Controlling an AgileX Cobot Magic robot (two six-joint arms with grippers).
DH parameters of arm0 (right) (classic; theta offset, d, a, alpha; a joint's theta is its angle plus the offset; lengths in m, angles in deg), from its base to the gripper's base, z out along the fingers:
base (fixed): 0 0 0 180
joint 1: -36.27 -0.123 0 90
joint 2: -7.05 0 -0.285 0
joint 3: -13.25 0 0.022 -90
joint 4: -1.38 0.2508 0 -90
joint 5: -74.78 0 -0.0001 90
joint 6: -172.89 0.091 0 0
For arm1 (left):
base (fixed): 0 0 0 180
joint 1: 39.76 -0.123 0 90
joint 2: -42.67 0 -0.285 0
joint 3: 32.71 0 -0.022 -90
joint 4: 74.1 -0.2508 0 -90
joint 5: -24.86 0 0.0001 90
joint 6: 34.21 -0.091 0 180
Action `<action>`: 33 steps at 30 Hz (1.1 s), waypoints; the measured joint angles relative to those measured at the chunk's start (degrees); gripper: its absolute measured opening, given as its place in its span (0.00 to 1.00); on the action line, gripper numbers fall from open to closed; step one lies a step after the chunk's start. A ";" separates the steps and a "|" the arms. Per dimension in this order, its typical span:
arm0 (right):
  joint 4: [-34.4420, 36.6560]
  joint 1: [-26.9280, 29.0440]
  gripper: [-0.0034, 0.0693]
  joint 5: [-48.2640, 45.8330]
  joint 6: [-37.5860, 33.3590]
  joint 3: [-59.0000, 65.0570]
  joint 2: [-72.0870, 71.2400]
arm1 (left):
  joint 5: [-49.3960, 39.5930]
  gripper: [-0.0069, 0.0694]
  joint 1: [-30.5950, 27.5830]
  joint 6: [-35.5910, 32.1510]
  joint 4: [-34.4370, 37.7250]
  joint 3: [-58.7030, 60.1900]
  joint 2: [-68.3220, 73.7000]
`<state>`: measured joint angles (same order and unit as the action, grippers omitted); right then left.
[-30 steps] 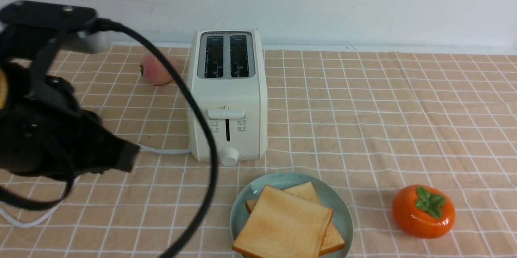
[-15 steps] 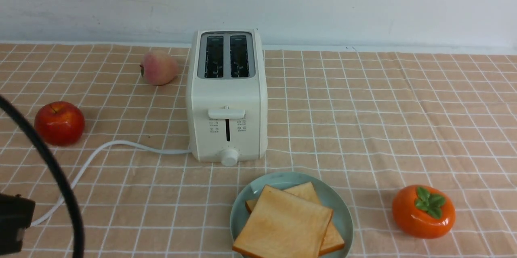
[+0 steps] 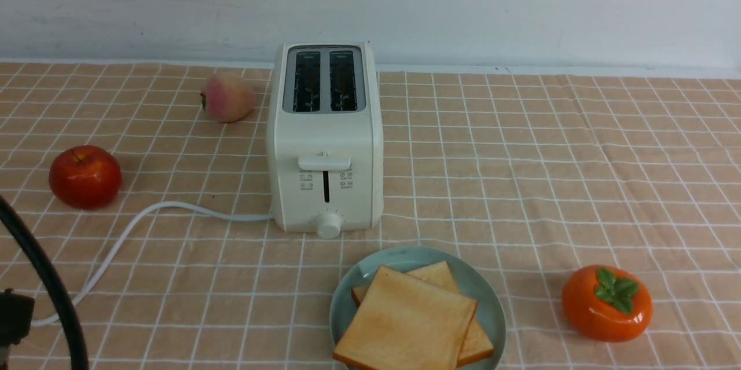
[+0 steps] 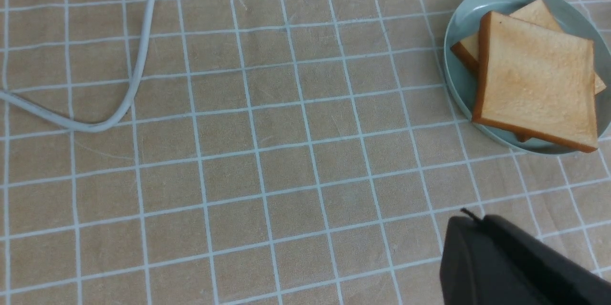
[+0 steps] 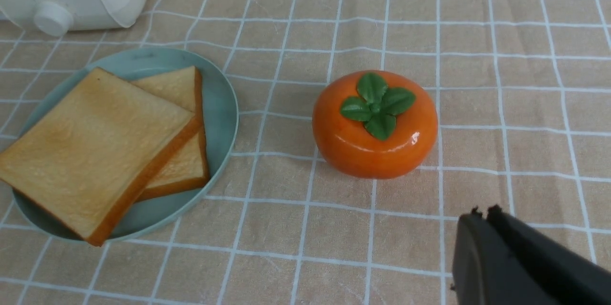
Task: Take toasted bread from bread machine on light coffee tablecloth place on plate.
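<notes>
Two slices of toasted bread [image 3: 408, 321] lie stacked and overlapping on the teal plate [image 3: 491, 306] at the front centre of the light coffee tablecloth [image 3: 521, 173]. The bread also shows in the left wrist view [image 4: 534, 76] and the right wrist view [image 5: 95, 147]. The cream bread machine [image 3: 325, 138] stands behind the plate, both slots empty. My left gripper [image 4: 470, 219] is shut and empty over bare cloth, apart from the plate [image 4: 458, 18]. My right gripper [image 5: 484, 212] is shut and empty, near the orange persimmon.
An orange persimmon [image 3: 606, 303] sits at the front right, also in the right wrist view [image 5: 374, 123]. A red apple [image 3: 85, 176] and a peach [image 3: 227, 97] lie at the left. The toaster's white cord [image 3: 133, 225] runs across the left front. My left arm's cable [image 3: 40, 271] shows at the lower left.
My left arm has drawn back and to the left, out of the front view. That uncovered the apple and the cord. The bread, plate and toaster have not moved.
</notes>
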<state>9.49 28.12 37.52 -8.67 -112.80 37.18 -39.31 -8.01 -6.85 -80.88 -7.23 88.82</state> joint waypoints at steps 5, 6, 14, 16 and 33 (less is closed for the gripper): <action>0.00 0.00 0.06 -0.06 0.00 0.00 0.00 | 0.00 0.08 0.00 0.00 0.00 0.00 0.00; 0.00 0.00 0.06 -0.06 0.00 0.00 0.00 | 0.00 0.08 0.00 0.00 0.00 0.00 0.00; 0.00 0.00 0.07 -0.06 0.00 0.00 0.00 | 0.00 0.09 0.00 0.00 0.00 0.00 0.00; 0.00 0.00 0.07 -0.06 0.00 0.00 0.00 | 0.00 0.09 0.00 0.00 0.00 0.00 0.00; 0.00 0.00 0.10 -0.01 0.00 0.00 0.00 | 0.00 0.11 0.00 -0.65 -10.18 0.00 0.00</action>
<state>9.49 28.12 37.51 -8.67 -112.80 37.18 -39.31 -8.01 -7.50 -91.05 -7.23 88.82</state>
